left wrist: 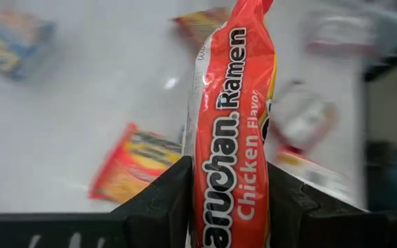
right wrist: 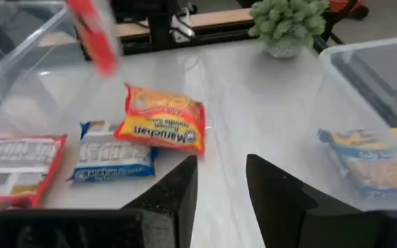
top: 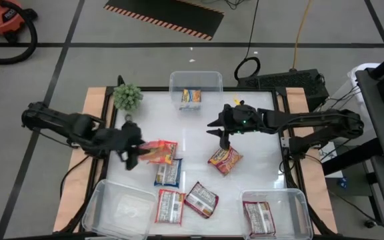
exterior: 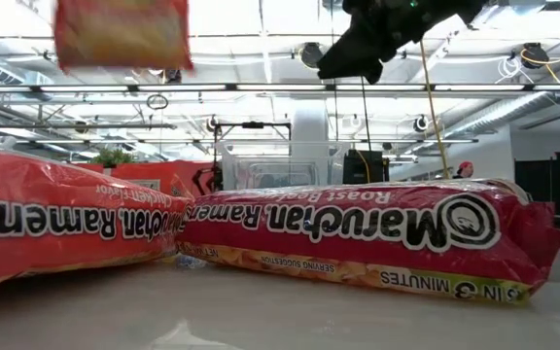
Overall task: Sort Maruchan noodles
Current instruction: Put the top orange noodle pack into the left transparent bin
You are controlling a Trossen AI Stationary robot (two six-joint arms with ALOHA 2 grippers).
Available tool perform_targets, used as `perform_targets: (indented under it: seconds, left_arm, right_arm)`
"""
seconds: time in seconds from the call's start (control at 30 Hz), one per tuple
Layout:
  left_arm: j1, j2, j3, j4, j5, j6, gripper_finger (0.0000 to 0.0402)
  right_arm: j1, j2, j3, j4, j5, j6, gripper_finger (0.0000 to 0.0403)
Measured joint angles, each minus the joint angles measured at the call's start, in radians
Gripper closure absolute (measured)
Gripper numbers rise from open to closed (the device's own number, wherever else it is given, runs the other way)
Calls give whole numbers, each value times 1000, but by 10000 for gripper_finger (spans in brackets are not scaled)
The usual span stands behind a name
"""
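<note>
My left gripper (top: 135, 152) is shut on an orange Chicken Flavor noodle packet (left wrist: 233, 103), held high over the table's left middle (exterior: 120, 29). Below it another orange packet (right wrist: 160, 124) lies partly on a blue-and-white one (top: 169, 172). Two red packets (top: 170, 205) (top: 201, 199) lie flat near the near edge, and an orange-red one (top: 225, 159) lies right of centre. My right gripper (right wrist: 220, 169) is open and hovers above the table (top: 220, 139), just beyond that packet, touching nothing. My left gripper pinches the orange packet between its two fingers, one pad on each flat face, near one short end (left wrist: 229, 200). The fingers (left wrist: 164, 200) come from the table's left. The packet sticks out beyond them and is lifted clear of the table.
The far clear tub (top: 195, 81) holds a blue-and-yellow packet (top: 191, 98). The near-right tub (top: 292, 200) holds a red packet (top: 259, 219). A third tub (top: 112, 200) stands at the near left. A green plant (top: 128, 97) stands at the far left. Bare white tabletop lies in the middle.
</note>
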Motion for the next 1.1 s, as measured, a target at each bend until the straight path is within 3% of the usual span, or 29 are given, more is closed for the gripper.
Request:
perform_targets:
  seconds: [0.33, 0.63, 1.1]
  left_arm:
    - [-212, -48, 73, -43, 241, -103, 264]
    - [-381, 5, 73, -192, 263, -241, 264]
    - [-529, 173, 73, -148, 302, -443, 264]
  right_arm:
    - [19, 11, -67, -15, -4, 1, 287]
    - [45, 11, -113, -18, -4, 102, 287]
    - [153, 11, -117, 30, -4, 192, 287]
